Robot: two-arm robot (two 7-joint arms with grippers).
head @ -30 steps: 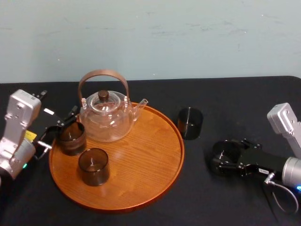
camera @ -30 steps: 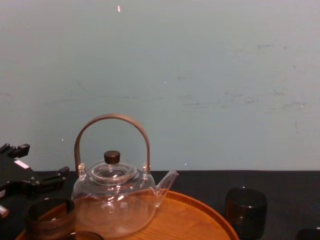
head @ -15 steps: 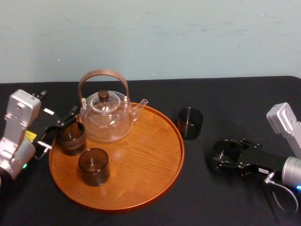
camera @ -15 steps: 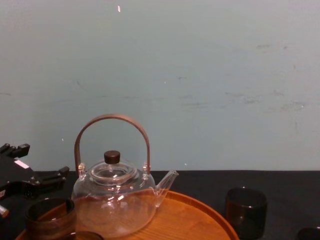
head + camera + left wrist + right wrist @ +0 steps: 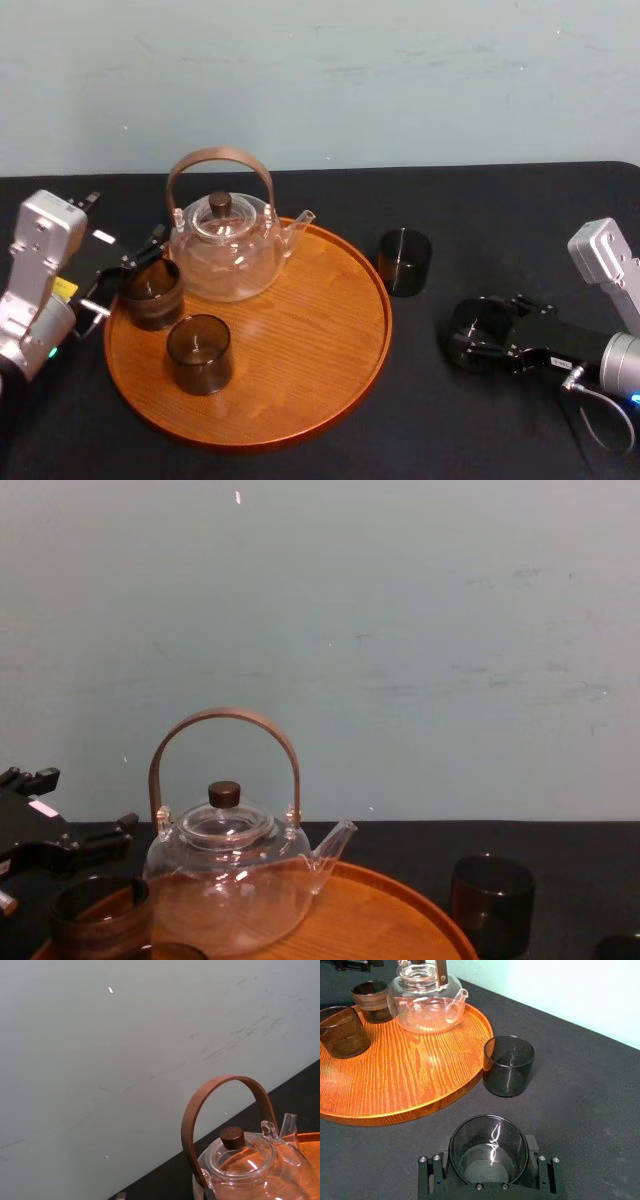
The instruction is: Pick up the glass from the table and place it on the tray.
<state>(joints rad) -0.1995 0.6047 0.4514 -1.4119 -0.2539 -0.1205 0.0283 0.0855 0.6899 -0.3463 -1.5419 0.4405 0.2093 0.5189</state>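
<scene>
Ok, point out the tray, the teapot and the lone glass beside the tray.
tray (image 5: 330, 350), head view, bare wood right of its centre.
teapot (image 5: 225, 265), head view, clear glass belly.
lone glass (image 5: 508, 1072), right wrist view, dark side wall.

Soft even light; glints on the teapot (image 5: 422, 1002), sheen on the tray (image 5: 420, 1075).

A clear glass teapot (image 5: 225, 255) stands upright on the left half of the black-covered counter (image 5: 500, 205), well back from its near edge. A brown arched handle (image 5: 218, 156) rises high over its lid (image 5: 222, 216), which is topped by a dark round knob (image 5: 220, 202), and the short spout (image 5: 298, 222) points to the robot's right. Behind the counter rises a pale blue-green wall (image 5: 330, 70), plain but for faint scuff marks and a few small light specks.
</scene>
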